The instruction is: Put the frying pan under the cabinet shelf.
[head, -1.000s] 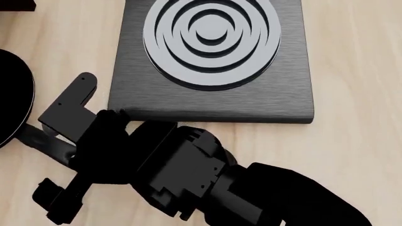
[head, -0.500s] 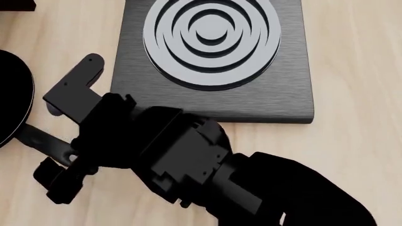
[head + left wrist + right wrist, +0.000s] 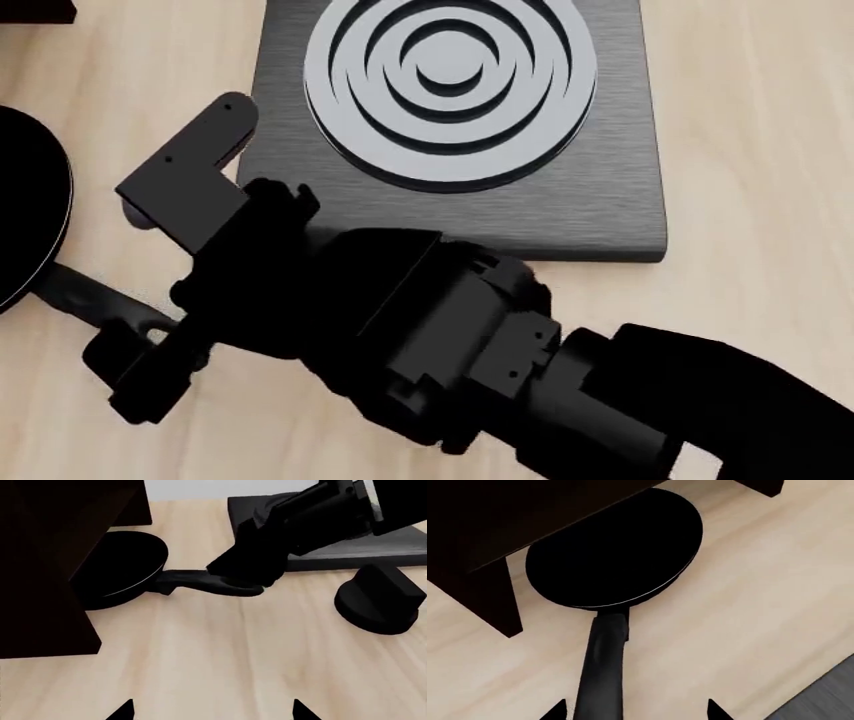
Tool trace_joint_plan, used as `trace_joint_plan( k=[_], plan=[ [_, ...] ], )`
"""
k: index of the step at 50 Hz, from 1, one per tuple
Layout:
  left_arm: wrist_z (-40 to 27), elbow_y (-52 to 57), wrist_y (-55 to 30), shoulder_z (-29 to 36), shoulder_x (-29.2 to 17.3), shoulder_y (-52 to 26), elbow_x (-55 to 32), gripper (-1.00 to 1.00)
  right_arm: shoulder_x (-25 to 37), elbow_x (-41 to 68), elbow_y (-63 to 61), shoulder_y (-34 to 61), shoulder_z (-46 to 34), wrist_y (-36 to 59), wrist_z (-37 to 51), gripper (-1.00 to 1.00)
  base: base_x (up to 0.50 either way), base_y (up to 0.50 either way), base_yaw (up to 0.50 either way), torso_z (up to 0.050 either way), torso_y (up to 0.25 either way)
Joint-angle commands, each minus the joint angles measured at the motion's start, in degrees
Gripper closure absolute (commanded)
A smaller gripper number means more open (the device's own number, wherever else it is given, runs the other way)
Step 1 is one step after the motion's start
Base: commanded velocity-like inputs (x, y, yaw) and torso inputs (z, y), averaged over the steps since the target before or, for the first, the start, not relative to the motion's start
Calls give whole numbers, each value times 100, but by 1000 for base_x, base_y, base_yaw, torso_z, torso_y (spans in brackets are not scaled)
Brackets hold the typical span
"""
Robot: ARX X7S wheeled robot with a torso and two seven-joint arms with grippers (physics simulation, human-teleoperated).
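Two grippers: the right gripper (image 3: 154, 300) straddles the end of the pan handle with its jaws spread, apparently not clamped; the left gripper (image 3: 210, 715) shows only two fingertips wide apart at the bottom of its wrist frame, holding nothing.
Frying pan: the frying pan (image 3: 617, 550) sits on the wooden table (image 3: 747, 605), bowl partly beneath the dark overhang at the upper left of the right wrist frame, its handle (image 3: 602, 672) trailing out toward the camera.
Cabinet shelf: the cabinet shelf (image 3: 47, 555) fills the left of the left wrist frame, one leg just beside the pan's rim.
Risk, slip: with jaws this loose, a push could skate along the handle and swing the pan instead of sliding it in.
Risk, snag: the rim could catch the cabinet leg (image 3: 494, 597) if the pan goes in crooked.
Risk, collision: the right forearm hangs close over the hob plate (image 3: 454, 120) and could clip its edge.
Hidden: black on black makes finger contact with the handle unclear; the head view cuts off most of the pan at its left edge.
Unclear: how deep the pan already lies under the shelf.
Also present: a black knob (image 3: 380, 600), right of the left wrist frame.
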Motion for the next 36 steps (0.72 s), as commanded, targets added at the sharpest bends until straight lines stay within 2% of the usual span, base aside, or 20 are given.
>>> trace_joint_plan(
  k=[1, 18, 36],
  plan=[
    [-68, 199, -199, -3, -64, -43, 43, -100, 1159, 298, -1985, -34, 286, -25, 1152, -100, 0, 0, 0, 0, 0],
    [-76, 443, -640, 80, -63, -274, 48, -100, 2541, 552, -4077, -395, 554, -298, 2370, -100, 0, 0, 0, 0, 0],
    [-119, 567, -816, 68, -123, -344, 7, -100, 3259, 525, -4919, -788, 700, -659, 2970, -100, 0, 0, 0, 0, 0]
  ],
)
